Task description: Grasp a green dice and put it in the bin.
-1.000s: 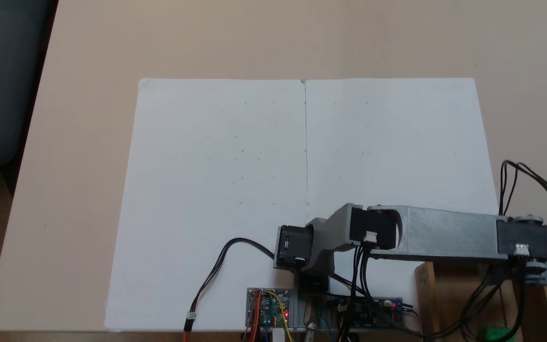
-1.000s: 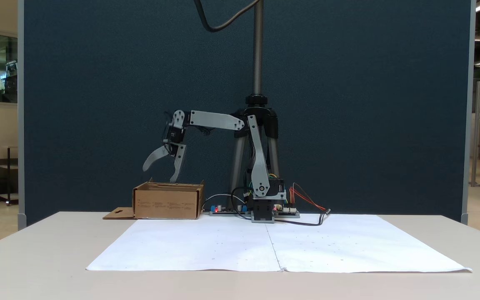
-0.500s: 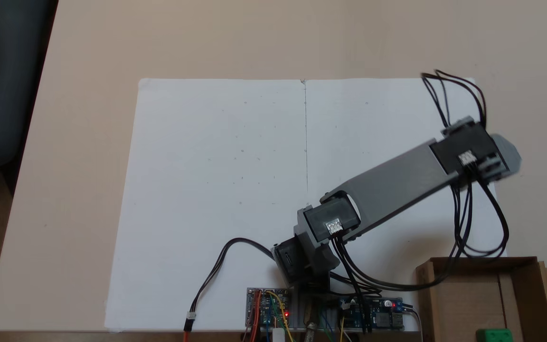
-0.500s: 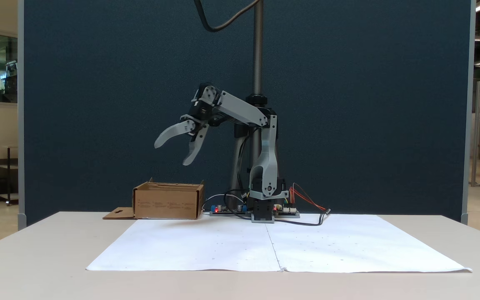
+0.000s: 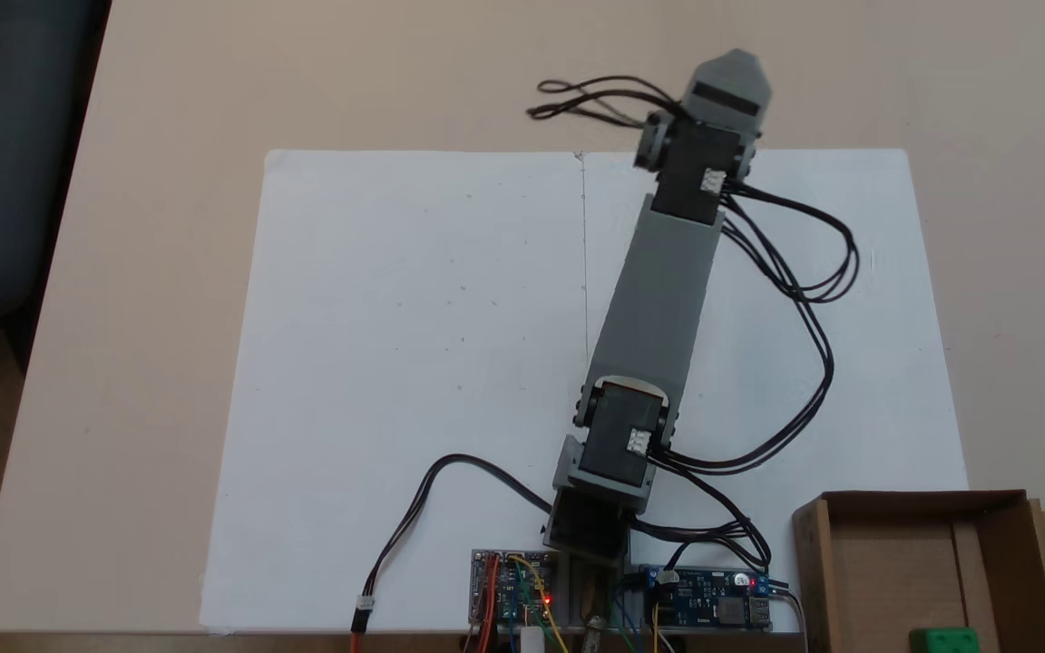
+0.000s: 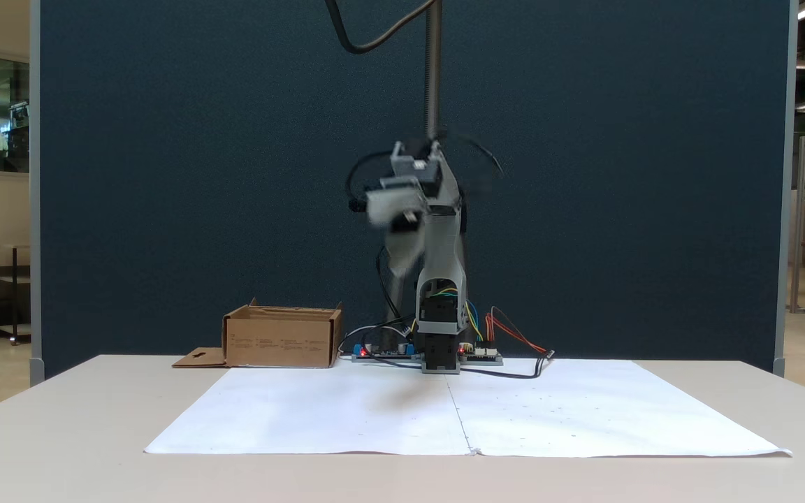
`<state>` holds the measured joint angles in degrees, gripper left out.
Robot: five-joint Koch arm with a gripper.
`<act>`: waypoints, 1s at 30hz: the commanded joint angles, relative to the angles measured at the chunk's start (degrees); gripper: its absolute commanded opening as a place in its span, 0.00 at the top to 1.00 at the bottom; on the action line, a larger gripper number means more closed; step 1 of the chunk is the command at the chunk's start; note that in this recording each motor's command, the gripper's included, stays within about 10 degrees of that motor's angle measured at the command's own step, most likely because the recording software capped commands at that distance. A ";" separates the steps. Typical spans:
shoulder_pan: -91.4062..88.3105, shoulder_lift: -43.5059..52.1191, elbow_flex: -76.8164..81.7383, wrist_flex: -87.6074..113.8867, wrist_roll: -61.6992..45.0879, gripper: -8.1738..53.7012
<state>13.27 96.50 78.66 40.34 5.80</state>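
A fixed view from above has the dice [image 5: 943, 640] sitting inside the bin [image 5: 810, 571] at the lower right of the frame, close to the bottom edge, so the drop looks done to me. The arm [image 5: 663, 299] stretches from its base at bottom centre up toward the top of the frame, well apart from the bin, over the white paper [image 5: 414, 363]. A fixed view from the front shows the bin [image 6: 281, 342] left of centre with its flap lying flat on the table, dice hidden by the walls. The gripper [image 6: 399, 237] is mid-frame and smeared with blur, so I can't tell whether the fingers are apart or closed.
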 commanded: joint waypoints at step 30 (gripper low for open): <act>-10.90 37.62 83.85 -71.70 -3.43 0.17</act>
<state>2.20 129.02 162.86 -24.08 5.36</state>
